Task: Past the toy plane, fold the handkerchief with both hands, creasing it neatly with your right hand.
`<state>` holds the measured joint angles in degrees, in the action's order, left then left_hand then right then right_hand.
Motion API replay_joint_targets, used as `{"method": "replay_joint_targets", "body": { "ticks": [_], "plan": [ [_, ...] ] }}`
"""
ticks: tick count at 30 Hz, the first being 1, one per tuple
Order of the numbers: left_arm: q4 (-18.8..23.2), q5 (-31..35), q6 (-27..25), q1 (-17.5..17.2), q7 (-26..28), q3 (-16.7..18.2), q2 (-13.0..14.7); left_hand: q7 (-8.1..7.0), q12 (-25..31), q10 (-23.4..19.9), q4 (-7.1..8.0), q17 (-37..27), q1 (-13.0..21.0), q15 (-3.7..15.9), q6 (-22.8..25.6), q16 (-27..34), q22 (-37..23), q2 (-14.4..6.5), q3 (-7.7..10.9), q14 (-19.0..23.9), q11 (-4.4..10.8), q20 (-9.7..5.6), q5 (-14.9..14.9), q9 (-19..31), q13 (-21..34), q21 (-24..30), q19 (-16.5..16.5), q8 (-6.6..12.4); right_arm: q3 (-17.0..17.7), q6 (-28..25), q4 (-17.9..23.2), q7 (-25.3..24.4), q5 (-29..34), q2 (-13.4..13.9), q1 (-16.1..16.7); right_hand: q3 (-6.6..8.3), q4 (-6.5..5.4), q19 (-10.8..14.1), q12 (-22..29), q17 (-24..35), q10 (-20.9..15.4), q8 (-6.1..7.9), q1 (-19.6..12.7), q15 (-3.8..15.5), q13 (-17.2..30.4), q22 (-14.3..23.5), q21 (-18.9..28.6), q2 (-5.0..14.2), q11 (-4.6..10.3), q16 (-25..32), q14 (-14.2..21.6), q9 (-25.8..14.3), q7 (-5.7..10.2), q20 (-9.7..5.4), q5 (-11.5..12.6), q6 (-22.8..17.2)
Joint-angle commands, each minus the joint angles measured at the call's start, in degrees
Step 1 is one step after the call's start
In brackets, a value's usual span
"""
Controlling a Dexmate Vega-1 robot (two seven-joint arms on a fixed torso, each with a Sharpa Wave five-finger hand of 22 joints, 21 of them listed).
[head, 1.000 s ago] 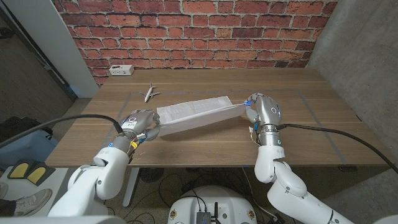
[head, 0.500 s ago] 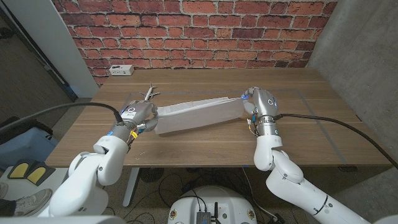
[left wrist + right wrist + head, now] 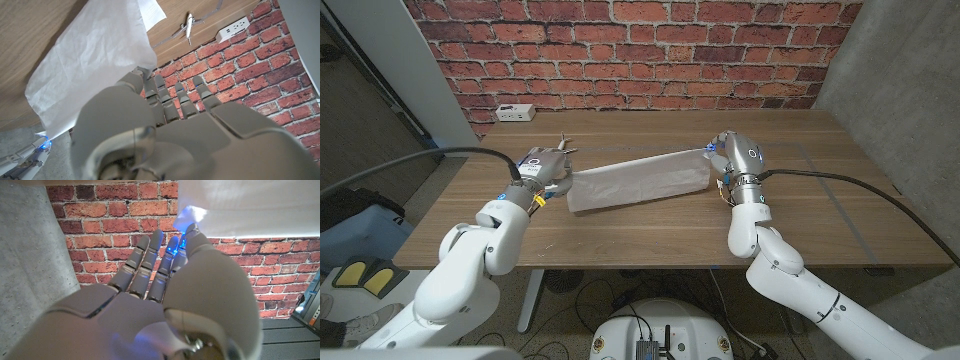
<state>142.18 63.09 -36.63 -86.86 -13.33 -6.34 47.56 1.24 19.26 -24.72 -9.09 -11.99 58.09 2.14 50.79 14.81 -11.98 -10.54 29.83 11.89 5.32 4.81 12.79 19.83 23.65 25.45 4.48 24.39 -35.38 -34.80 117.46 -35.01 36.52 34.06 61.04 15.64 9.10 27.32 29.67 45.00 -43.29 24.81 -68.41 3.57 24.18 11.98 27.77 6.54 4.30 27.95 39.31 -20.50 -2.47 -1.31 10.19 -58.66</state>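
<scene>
The white handkerchief [image 3: 638, 180] stretches across the table's middle, lifted at both ends. My left hand [image 3: 542, 170] grips its left end, close to the small white toy plane [image 3: 561, 149] just behind. At the other end my right hand [image 3: 733, 160] pinches the cloth's right edge. In the left wrist view the handkerchief [image 3: 95, 55] hangs from my left hand [image 3: 150, 130], with the toy plane [image 3: 189, 26] on the wood beyond. The right wrist view has the handkerchief [image 3: 250, 207] held at the fingertips of my right hand [image 3: 165, 300].
A white power strip [image 3: 512, 112] lies at the table's back left by the brick wall. Bare wood [image 3: 820, 190] spreads to the right of my right hand and along the front edge.
Both hands have carried the handkerchief's ends away from me, toward the wall; the left hand has moved a short way to beside the toy plane.
</scene>
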Motion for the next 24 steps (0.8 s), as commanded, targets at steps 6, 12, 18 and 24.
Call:
{"method": "replay_joint_targets", "body": {
  "ticks": [6,12,18,24],
  "plan": [
    [-2.8,-1.3,-1.4,5.8,1.0,-3.4,2.6,2.31,-0.1,-0.7,-0.15,0.0,0.1,4.74,4.1,0.1,-0.1,0.3,-0.27,0.7,0.26,0.21,0.4,5.6,0.0,0.5,-0.1,2.48,-0.8,1.6,-4.6,1.1,-1.8,-0.2,-4.9,0.65,-0.15,-0.3,0.2,0.4,-0.2,0.23,-0.6,8.76,0.1,0.1,0.5,0.31,-0.17,-0.3,0.6,0.0,-0.28,-0.05,0.4,-0.2],
    [-3.9,-2.2,-2.0,8.0,1.1,-4.8,3.4,2.29,-0.2,-0.5,-0.03,0.0,0.0,4.7,4.0,0.1,-0.1,0.2,-0.39,0.6,0.23,0.29,0.5,5.9,0.0,0.5,-0.1,2.46,-1.2,2.8,-7.0,1.2,-2.7,-0.6,-6.9,0.75,-0.07,-0.4,0.3,0.6,-0.4,0.25,-0.7,8.85,0.1,0.0,0.7,0.27,-0.07,-0.4,0.6,0.0,-0.29,-0.09,0.4,-0.4],
    [-5.4,-3.3,-2.6,11.0,1.2,-6.6,4.0,2.11,-0.2,-0.6,-0.02,0.0,-0.1,4.68,3.8,0.1,-0.1,0.2,-0.47,0.7,0.24,0.29,0.5,6.1,0.0,0.6,-0.1,2.39,-1.9,4.1,-10.0,1.5,-3.7,-1.1,-9.3,0.83,-0.08,-0.4,0.3,0.7,-0.4,0.21,-0.7,8.88,0.1,0.0,0.8,0.24,-0.1,-0.5,0.8,0.0,-0.29,-0.09,0.4,-0.4],
    [-6.6,-4.1,-2.7,14.1,0.2,-8.8,5.4,1.92,-0.3,-0.6,0.0,0.0,-0.2,4.68,3.8,0.1,-0.1,0.2,-0.55,0.7,0.3,0.22,0.6,6.3,0.0,0.7,-0.1,2.37,-2.8,5.3,-13.0,2.2,-4.6,-1.4,-11.5,0.91,-0.03,-0.4,0.3,0.8,-0.4,0.17,-0.7,8.93,0.1,0.0,0.9,0.18,-0.01,-0.6,0.8,0.0,-0.24,-0.1,0.4,-0.4]
  ]
}}
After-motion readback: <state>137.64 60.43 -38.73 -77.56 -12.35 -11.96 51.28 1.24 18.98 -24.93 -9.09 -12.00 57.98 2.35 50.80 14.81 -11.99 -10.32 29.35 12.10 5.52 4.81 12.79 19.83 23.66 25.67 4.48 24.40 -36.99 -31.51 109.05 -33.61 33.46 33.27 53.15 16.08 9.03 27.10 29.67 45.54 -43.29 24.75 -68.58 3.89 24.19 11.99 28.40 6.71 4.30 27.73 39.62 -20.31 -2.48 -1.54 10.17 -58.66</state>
